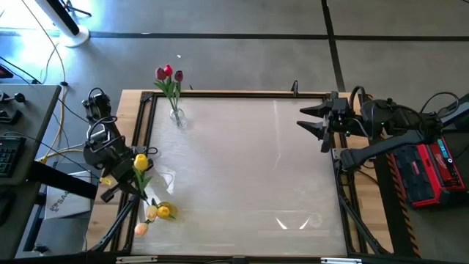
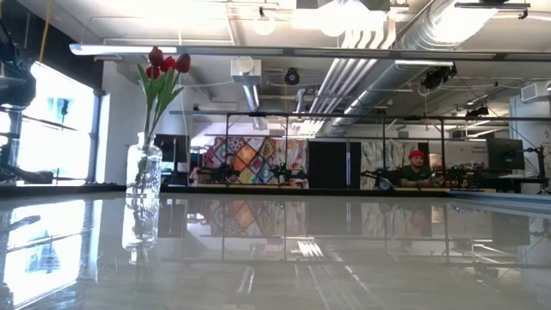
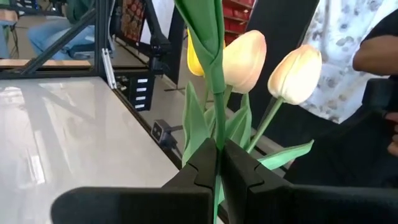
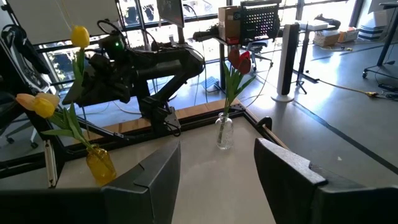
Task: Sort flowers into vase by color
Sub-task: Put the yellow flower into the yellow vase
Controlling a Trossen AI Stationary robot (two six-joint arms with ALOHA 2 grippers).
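My left gripper (image 1: 132,178) is at the table's left edge, shut on the stem of a yellow tulip (image 1: 141,162), whose head also shows in the right wrist view (image 4: 79,36). Just nearer stands a yellow vase (image 4: 99,165) with cream and yellow tulips (image 3: 245,59) stuck in by their stems. A clear glass vase (image 1: 176,117) at the far left holds red and maroon tulips (image 2: 165,65). My right gripper (image 1: 322,126) waits open and empty at the far right edge. My left gripper pinches the yellow tulip's green stem (image 3: 216,134) between its two fingertips (image 3: 239,168), where a leaf wraps the stem. The fingers come roughly level from the table's left side and lie across the stem. The tulip stands upright, head above the fingers, lifted clear of the table.
The glossy white tabletop (image 1: 249,169) lies inside a black frame with a wooden border (image 1: 242,92). A person (image 3: 348,74) stands beyond the table's near side, behind the yellow vase. Another person (image 2: 417,172) sits far off in the room.
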